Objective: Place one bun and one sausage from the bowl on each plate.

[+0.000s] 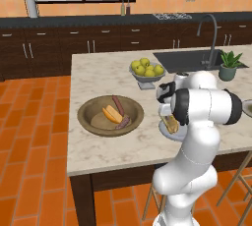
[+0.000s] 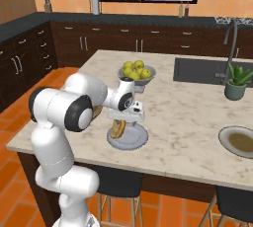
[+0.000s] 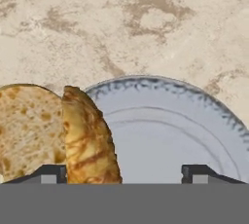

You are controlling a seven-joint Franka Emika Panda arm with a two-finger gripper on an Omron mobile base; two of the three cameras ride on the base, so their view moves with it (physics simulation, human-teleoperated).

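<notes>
Marble island counter (image 1: 98, 156) carrying the scene. Bun (image 3: 90, 140) lies on the grey plate (image 2: 138, 139) near the front edge, directly beneath the gripper (image 3: 124, 172), fingers apart, gripping nothing. Wooden bowl (image 1: 88, 122) with remaining bun and sausages sits just beside; second plate (image 2: 225, 142) well apart.

white arm bent over marble island, gripper (image 2: 120, 123) above bun (image 2: 117, 129) on grey plate (image 2: 134, 139), apple bowl (image 2: 137, 72) behind, second plate (image 2: 240, 141) far right
</notes>
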